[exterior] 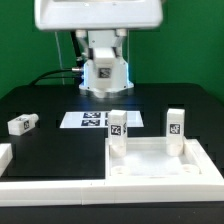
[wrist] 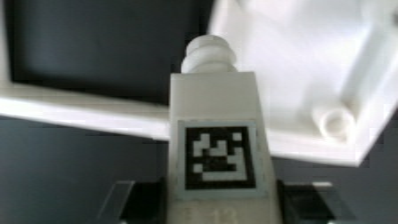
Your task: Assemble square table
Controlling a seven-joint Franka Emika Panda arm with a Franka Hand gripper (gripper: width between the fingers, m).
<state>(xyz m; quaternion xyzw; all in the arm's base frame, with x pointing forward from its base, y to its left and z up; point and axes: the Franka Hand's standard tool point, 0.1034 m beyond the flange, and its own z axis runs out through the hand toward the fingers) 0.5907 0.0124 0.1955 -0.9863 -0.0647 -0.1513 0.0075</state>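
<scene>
The gripper (wrist: pixel 210 205) is clamping the leg block (wrist: pixel 217 120) near its tagged end, with the jaws narrowed on its sides. The block's long axis is pointing straight out from the jaws, screw tip (wrist: pixel 210 48) leading. Beyond it the square table top (wrist: pixel 294 50) is lying, and its corner socket (wrist: pixel 331 121) is sitting off that axis.

The arm (exterior: pixel 98 14) comes in from the back of the scene, its broad white gripper body filling the top of the exterior view, with the wrist pointing downward. The end effector (exterior: pixel 105 78) hangs high at centre, jaws partly drawn in and clamped on a leg block (wrist: pixel 217 110) (the dark fingers (wrist: pixel 128 200) flank it in the wrist view).
</scene>
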